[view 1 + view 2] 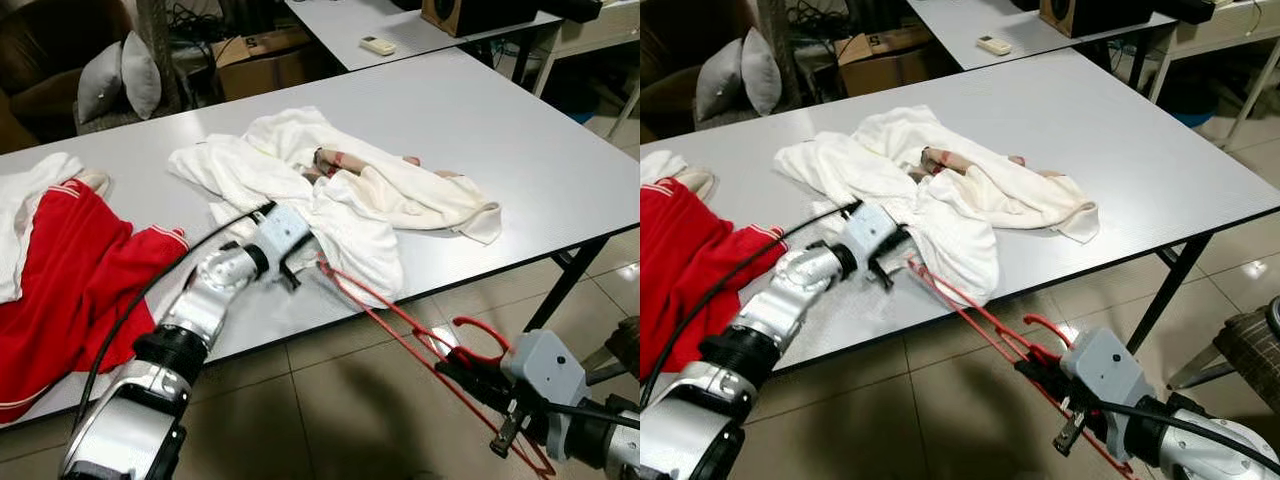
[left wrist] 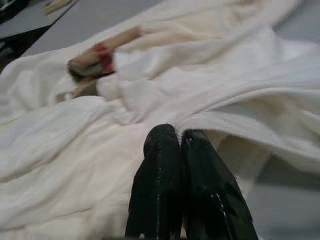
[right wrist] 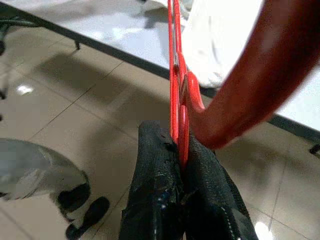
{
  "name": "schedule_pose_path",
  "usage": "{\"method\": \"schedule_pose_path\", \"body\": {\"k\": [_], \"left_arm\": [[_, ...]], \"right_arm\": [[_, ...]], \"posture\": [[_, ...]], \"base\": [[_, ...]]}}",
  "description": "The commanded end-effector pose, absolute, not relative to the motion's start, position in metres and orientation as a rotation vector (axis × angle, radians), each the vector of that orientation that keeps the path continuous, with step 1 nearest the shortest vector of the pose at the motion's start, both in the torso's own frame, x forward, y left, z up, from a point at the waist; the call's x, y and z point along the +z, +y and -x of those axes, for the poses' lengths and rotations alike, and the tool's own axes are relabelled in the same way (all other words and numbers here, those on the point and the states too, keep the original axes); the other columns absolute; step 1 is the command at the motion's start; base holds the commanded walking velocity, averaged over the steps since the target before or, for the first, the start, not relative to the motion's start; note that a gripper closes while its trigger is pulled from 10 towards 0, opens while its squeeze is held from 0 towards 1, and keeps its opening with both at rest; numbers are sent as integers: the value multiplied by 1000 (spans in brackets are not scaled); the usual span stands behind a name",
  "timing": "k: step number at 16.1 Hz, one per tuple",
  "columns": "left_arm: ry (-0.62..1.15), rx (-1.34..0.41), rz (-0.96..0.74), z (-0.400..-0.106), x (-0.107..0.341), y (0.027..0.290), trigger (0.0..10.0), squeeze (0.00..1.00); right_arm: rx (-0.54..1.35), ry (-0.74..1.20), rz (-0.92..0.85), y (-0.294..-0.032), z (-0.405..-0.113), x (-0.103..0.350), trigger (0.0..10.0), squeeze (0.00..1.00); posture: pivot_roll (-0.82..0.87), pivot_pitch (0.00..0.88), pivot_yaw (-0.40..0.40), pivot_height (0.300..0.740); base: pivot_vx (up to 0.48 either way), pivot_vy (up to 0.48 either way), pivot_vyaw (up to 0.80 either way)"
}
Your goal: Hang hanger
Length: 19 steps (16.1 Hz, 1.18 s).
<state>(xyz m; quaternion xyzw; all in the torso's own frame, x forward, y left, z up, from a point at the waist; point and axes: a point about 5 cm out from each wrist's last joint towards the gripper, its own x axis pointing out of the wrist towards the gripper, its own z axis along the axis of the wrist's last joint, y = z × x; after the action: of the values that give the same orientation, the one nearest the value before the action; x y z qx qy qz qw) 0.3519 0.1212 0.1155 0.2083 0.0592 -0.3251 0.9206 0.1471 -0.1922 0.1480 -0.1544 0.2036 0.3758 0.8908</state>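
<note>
Two grippers busy: right one [image 1: 462, 372] at 5 o'clock clamps the red hanger [image 1: 400, 325]; left [image 2: 181, 145] pinched closed against the white shirt [image 1: 340, 190].

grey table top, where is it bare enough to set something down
The grey table top is bare on the robot's right, beyond the crumpled white garment, and along the far edge. The left end is crowded by the red garment; the left gripper occupies the near middle.
</note>
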Motion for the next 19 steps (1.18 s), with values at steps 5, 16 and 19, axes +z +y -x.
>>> {"method": "schedule_pose_path", "body": {"k": [5, 16, 19], "left_arm": [[-1, -756, -360, -355, 160, 120, 0, 0], [2, -809, -458, -349, 182, 118, 0, 0], [-12, -796, -433, -350, 188, 109, 0, 0]], "right_arm": [[637, 453, 343, -194, -171, 136, 10000, 0], [557, 390, 293, -196, -181, 141, 10000, 0], [620, 411, 246, -183, -179, 131, 10000, 0]], "posture": [[-92, 28, 108, 740], [-89, 21, 129, 740], [-78, 19, 128, 740]], "base": [[0, 0, 0], [0, 0, 0], [0, 0, 0]]}}
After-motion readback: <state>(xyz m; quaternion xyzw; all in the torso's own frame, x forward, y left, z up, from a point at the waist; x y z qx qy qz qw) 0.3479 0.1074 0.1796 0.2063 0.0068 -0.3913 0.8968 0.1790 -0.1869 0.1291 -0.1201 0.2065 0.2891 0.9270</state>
